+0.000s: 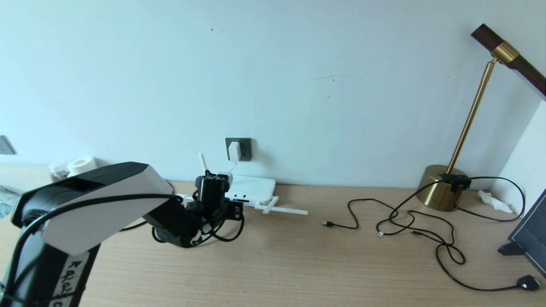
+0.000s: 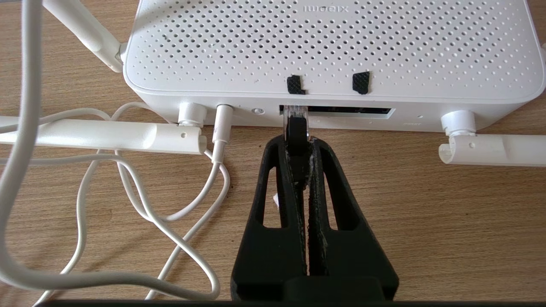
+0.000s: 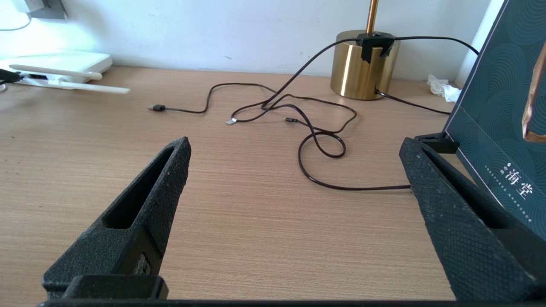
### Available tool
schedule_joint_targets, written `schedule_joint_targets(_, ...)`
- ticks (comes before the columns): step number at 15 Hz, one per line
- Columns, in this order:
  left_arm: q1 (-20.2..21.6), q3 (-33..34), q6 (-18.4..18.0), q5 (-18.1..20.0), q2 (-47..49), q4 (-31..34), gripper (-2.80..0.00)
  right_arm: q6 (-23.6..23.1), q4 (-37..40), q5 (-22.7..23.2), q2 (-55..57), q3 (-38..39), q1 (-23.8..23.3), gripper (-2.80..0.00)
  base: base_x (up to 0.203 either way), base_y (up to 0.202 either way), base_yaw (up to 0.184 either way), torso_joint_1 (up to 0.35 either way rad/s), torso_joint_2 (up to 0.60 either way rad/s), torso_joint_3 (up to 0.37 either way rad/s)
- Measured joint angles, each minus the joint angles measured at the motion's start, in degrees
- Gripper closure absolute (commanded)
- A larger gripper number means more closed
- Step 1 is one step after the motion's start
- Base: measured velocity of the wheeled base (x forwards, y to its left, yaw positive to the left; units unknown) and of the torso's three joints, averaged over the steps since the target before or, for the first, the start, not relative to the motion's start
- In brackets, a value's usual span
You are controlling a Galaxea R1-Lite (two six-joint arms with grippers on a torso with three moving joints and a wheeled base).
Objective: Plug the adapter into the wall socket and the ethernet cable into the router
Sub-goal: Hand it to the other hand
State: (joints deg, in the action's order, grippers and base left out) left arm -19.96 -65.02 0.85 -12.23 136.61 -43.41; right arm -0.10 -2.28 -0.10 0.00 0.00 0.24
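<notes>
The white adapter (image 1: 233, 151) sits in the dark grey wall socket (image 1: 244, 149) above the router (image 1: 251, 189). Its thin white cord (image 2: 128, 192) runs into the jack on the router (image 2: 332, 47). My left gripper (image 2: 297, 143) is shut on the black ethernet cable (image 2: 295, 128), whose clear clip plug tip is in the left end of the router's dark port slot. From the head, the left gripper (image 1: 232, 209) is at the router's front edge, with the black cable (image 1: 232, 236) looping below it. My right gripper (image 3: 296, 147) hangs open over bare table, far to the right.
The router's stick antennas (image 1: 281, 209) point different ways. Thin black cables (image 1: 426, 230) sprawl at the right, in front of a brass lamp (image 1: 443, 187). A dark framed board (image 1: 529, 234) leans at the far right. White rolls (image 1: 81, 165) stand at the back left.
</notes>
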Motion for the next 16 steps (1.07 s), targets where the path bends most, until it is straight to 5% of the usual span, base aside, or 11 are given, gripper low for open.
schedule_joint_targets(16,0.0,-1.3,0.0,0.02,0.57,0.09,0.0,0.02,0.02,0.0,0.0,0.0,0.0,-2.8,0.0,0.0,0.0,0.0,0.0,0.0)
